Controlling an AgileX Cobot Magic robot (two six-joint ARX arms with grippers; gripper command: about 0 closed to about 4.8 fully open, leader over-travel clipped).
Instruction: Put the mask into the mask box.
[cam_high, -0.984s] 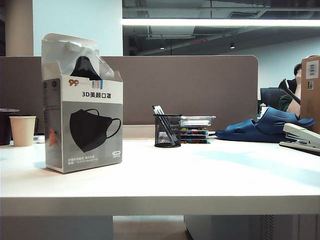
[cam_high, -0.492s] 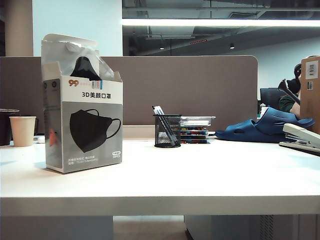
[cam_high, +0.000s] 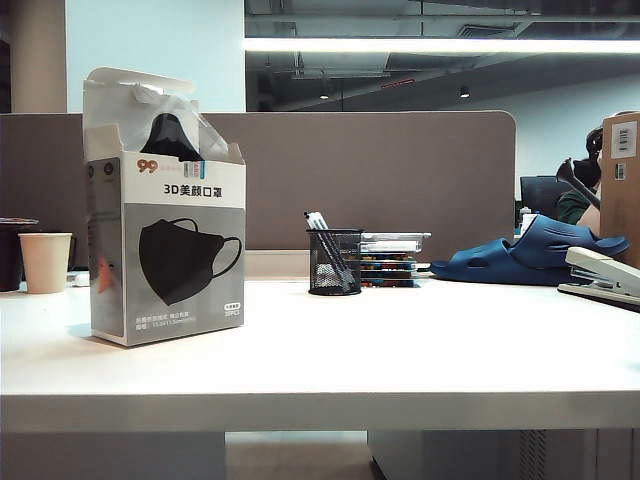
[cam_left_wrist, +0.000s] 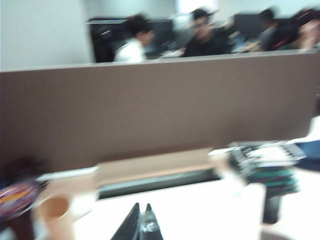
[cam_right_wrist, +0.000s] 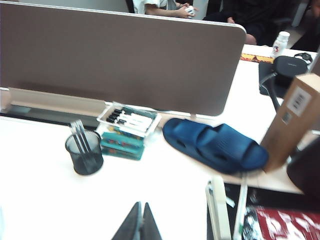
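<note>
Nothing on the table has shifted; the mask (cam_high: 168, 128) pokes from the mask box (cam_high: 166, 245), seemingly delivered. Both the left gripper (cam_left_wrist: 141, 226) and right gripper (cam_right_wrist: 140, 223) hang clenched and empty, away from the box.

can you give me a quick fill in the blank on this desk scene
1. The mask sticks out of the top of the mask box, whose flaps are ____.
2. The left pincer and the right pincer are both ____.
3. The mesh pen cup stands to the ____ of the mask box in the exterior view.

Missing words: open; shut; right
</note>
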